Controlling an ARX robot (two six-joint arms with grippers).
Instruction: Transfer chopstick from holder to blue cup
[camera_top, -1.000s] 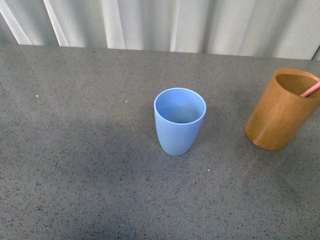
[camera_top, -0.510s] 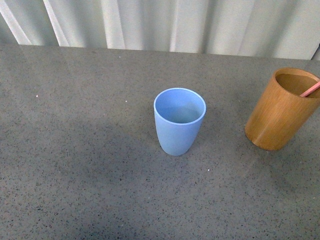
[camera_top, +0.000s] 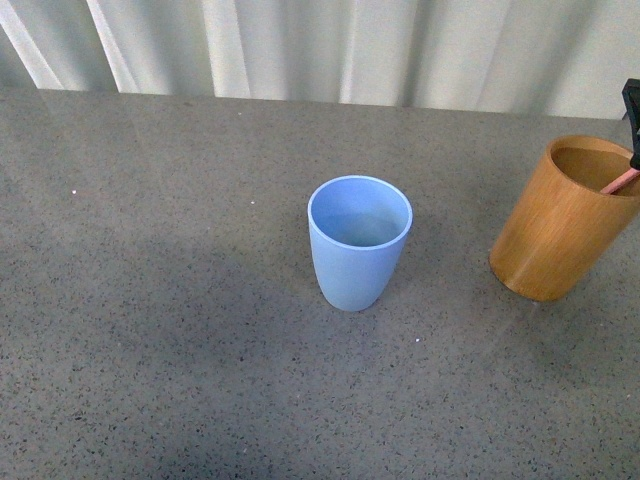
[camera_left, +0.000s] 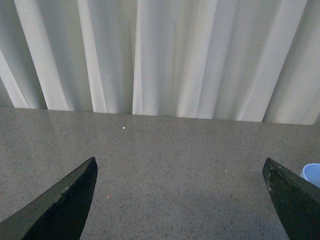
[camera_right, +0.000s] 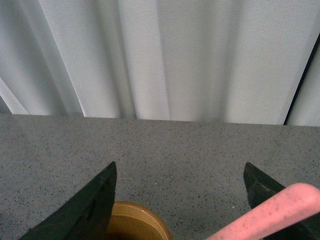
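Newly in the front view, at its right edge just above the holder (camera_top: 562, 220), is a dark piece of the right gripper (camera_right: 178, 197); a second ago that corner showed only curtain (camera_top: 330, 45). Nothing else has shifted: the blue cup (camera_top: 358, 245) stands upright mid-table and the holder sits well to its right. The chopstick (camera_top: 620, 182) is in the holder, leaning so its long axis runs up and out over the holder's right-hand rim and off the edge of the front view. Its top end is cut off there. The right wrist view supplies what the front view lacks: the jaws stand wide apart and hold nothing, the holder's rim shows low between them, and the chopstick's rounded upper end lies close against one finger rather than centred in the gap. Whether it touches that finger cannot be told. Judging from this, the coming grasp turns on bringing the tilted stick into the middle of the gap, so the gripper likely needs a small sideways shift before it closes. The right arm is plainly the nearer one. The left gripper (camera_left: 180, 200) is also spread wide and empty, over bare table (camera_left: 165, 160), and its view catches only a sliver of the cup at one edge, with no holder or stick.
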